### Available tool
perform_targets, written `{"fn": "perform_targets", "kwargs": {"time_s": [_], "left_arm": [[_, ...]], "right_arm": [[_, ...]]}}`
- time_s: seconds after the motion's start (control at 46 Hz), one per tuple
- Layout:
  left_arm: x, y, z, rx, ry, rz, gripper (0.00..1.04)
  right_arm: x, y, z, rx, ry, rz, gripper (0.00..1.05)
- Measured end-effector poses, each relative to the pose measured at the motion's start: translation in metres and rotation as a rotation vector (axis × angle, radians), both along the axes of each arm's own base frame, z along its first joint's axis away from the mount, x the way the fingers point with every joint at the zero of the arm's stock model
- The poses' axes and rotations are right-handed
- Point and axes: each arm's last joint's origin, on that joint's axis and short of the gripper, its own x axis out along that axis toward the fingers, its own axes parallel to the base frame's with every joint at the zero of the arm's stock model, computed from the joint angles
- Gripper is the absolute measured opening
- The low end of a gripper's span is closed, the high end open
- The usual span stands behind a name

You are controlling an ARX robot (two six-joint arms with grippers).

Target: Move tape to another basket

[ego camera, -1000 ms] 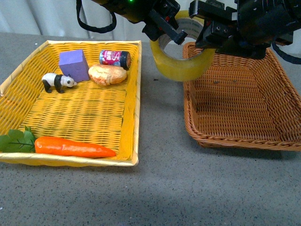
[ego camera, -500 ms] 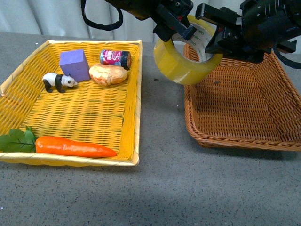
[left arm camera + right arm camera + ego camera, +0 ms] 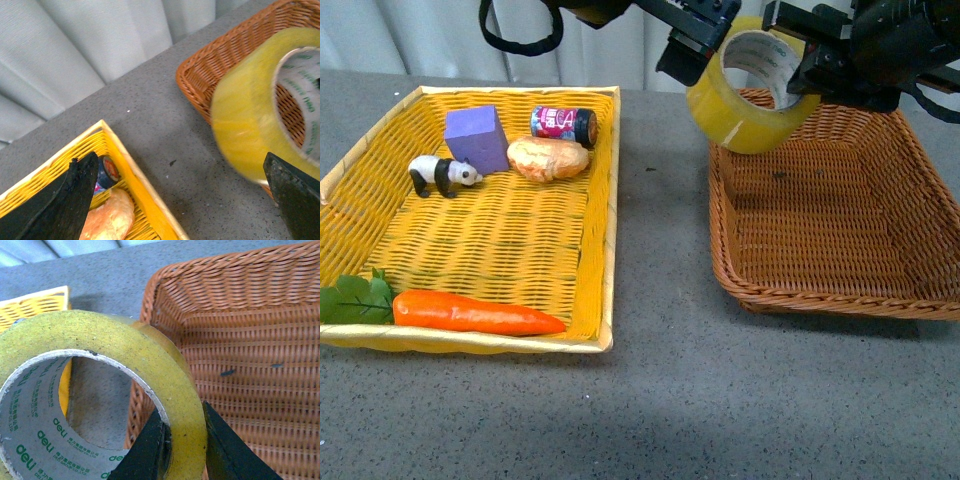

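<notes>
The tape (image 3: 745, 95), a wide yellow roll with a white printed core, hangs in the air over the far-left corner of the dark brown wicker basket (image 3: 840, 290). My right gripper (image 3: 810, 70) is shut on the roll's wall, one finger inside the core and one outside, as the right wrist view shows (image 3: 185, 450). The tape (image 3: 100, 390) fills that view, with the basket (image 3: 250, 340) below it. My left gripper (image 3: 695, 45) is open beside the tape, apart from it. In the left wrist view the tape (image 3: 250, 130) sits by one fingertip (image 3: 295, 195), above the basket (image 3: 220, 65).
The bright yellow basket (image 3: 600, 230) on the left holds a purple block (image 3: 477, 138), a toy panda (image 3: 442, 174), a bread roll (image 3: 549, 158), a small can (image 3: 563, 124) and a carrot (image 3: 475, 314). A grey strip of table (image 3: 660, 250) lies between the baskets.
My right gripper has carried the tape to the right, from the gap between the baskets to over the brown basket's corner. My left gripper has let go and drawn back.
</notes>
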Motion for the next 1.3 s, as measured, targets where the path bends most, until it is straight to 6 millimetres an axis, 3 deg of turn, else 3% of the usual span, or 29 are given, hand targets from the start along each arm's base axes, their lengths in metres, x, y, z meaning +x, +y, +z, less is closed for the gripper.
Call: {"fn": "perform_targets", "kwargs": {"time_s": [0.326,0.674,0.804,1.065,1.261,1.304], "left_arm": [[-0.016,0.033,-0.005,-0.071,-0.009,0.194,0.98],[-0.022,0.05,-0.011,-0.114,-0.014,0.324,0.98],[-0.022,0.051,-0.01,-0.118,-0.016,0.333,0.98],[-0.021,0.057,-0.007,-0.15,-0.063,0.421,0.98],[-0.029,0.076,0.003,-0.229,-0.159,0.588,0.98],[-0.032,0.08,0.005,-0.249,-0.182,0.619,0.98]], "right_arm": [[0.011,-0.035,-0.034,-0.123,0.113,-0.119,0.15],[0.008,-0.039,-0.07,-0.206,0.228,-0.097,0.15],[0.008,-0.04,-0.072,-0.211,0.228,-0.093,0.16],[0.006,-0.042,-0.057,-0.187,0.129,-0.083,0.63],[-0.013,-0.05,-0.013,-0.179,-0.075,-0.098,0.96],[-0.018,-0.051,-0.008,-0.197,-0.146,-0.11,0.96]]}}
